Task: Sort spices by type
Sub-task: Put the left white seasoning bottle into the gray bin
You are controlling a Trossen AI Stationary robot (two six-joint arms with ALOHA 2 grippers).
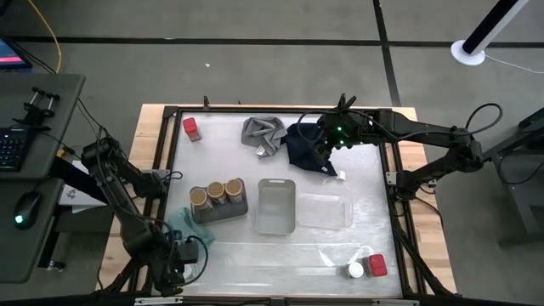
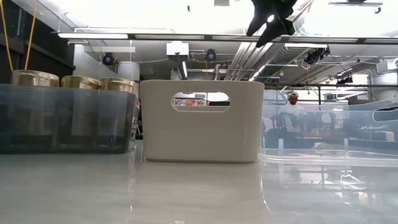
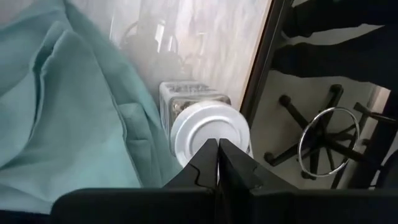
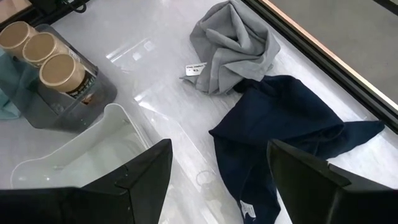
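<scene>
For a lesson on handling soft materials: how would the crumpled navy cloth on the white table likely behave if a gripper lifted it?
The navy cloth lies in loose folds, so it would probably drape limply. It looks thin, so likely light. A trailing corner might drag toward the grey cloth that it lies against.

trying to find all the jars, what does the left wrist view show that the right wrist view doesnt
Only the left wrist view: a white-topped jar beside the teal cloth, just past the shut left gripper.

Only the right wrist view: three tan-topped jars in the dark tray, the white tray, the grey cloth, the navy cloth and the open right gripper.

Both: the pale tabletop.
</scene>
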